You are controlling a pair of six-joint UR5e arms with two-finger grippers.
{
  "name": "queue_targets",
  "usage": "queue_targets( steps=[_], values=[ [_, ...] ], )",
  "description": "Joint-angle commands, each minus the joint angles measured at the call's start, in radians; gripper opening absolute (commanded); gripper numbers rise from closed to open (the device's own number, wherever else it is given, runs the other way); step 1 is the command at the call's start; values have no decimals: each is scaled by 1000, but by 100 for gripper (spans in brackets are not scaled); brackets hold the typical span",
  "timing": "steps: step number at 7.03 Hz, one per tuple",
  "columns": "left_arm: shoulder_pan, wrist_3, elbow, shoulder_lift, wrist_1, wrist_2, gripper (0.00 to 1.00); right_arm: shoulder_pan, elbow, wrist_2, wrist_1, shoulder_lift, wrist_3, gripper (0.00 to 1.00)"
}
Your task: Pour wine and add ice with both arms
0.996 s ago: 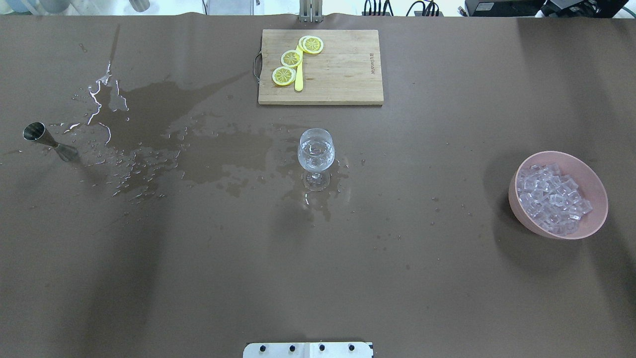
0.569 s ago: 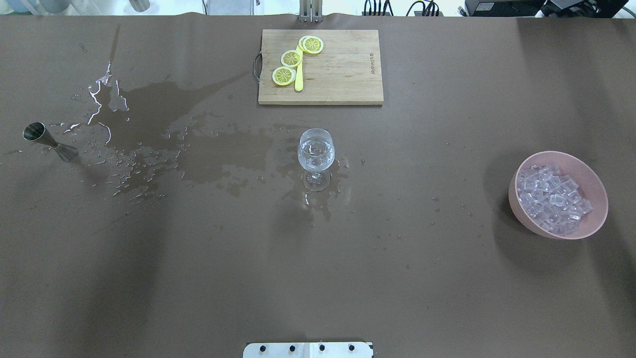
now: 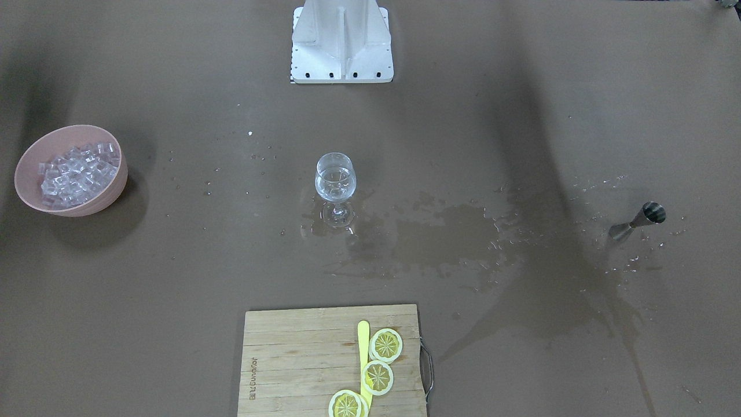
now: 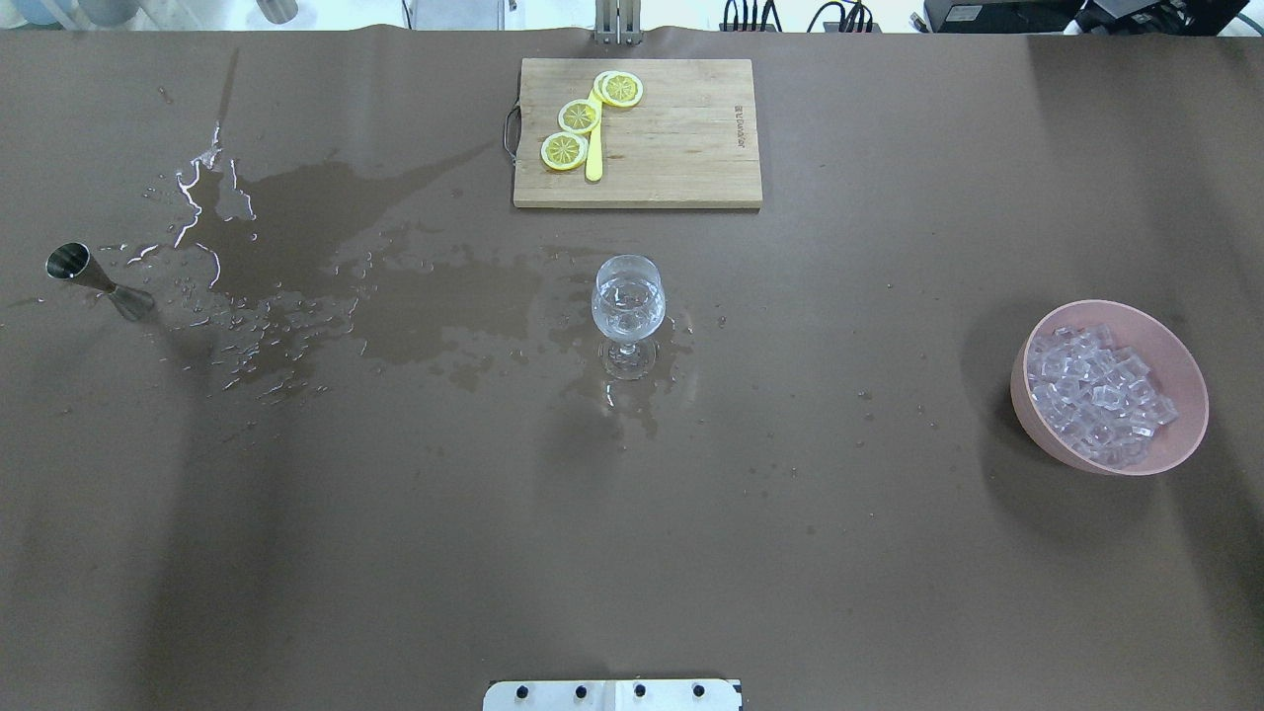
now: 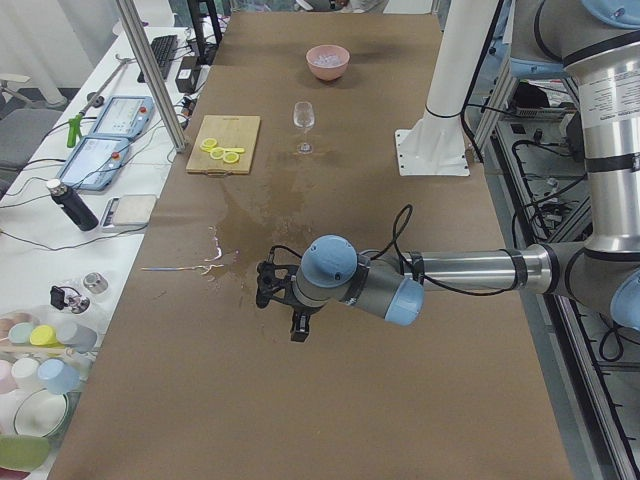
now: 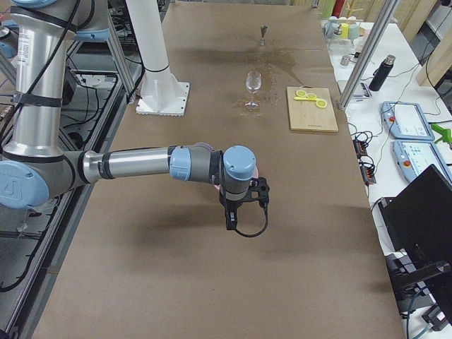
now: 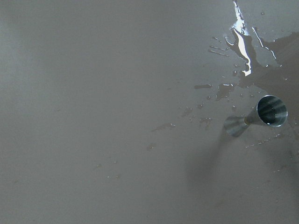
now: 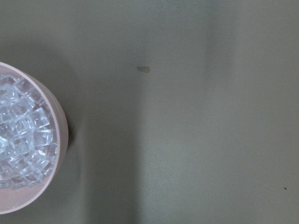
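The wine glass point(image 4: 628, 306) point(image 3: 334, 179) stands upright mid-table with a small amount of clear wine point(image 4: 626, 296) in it. The ice point(image 4: 1094, 393) point(image 8: 22, 140) fills a pink bowl point(image 4: 1190, 395) point(image 3: 23, 168) at the robot's right. Both arms hang above the table and show only in the side views. The left gripper point(image 5: 285, 305) hovers near the steel jigger point(image 4: 99, 281) point(image 7: 256, 117), and the right gripper point(image 6: 241, 205) hovers beside the bowl. Both are wide open. Neither touches anything.
A wide wet spill point(image 4: 326, 286) spreads from the jigger to the glass foot. A wooden cutting board point(image 4: 681, 148) with lemon slices point(image 4: 578, 117) and a yellow stick lies at the far edge. The white base block point(image 3: 341, 40) stands at the robot's side.
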Motion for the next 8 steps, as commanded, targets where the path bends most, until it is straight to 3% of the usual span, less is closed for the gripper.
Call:
queue_targets(
  steps=[1, 2, 3, 4, 6, 8],
  values=[
    [4, -5, 0, -2, -4, -95, 98, 0, 64, 44, -7, -9, 6, 100],
    [32, -10, -3, -13, -74, -102, 97, 0, 65, 75, -1, -17, 4, 100],
    [45, -139, 0, -13, -189, -94, 97, 0, 56, 73, -1, -19, 4, 100],
    [98, -230, 12, -4, -334, -27, 98, -3, 41, 69, -1, -11, 4, 100],
    [251, -423, 12, 7, -479, 170, 98, -3, 15, 75, 14, -3, 4, 100],
    [298, -588, 24, 33, -601, 220, 98, -3, 7, 73, 121, -6, 1, 100]
  ],
)
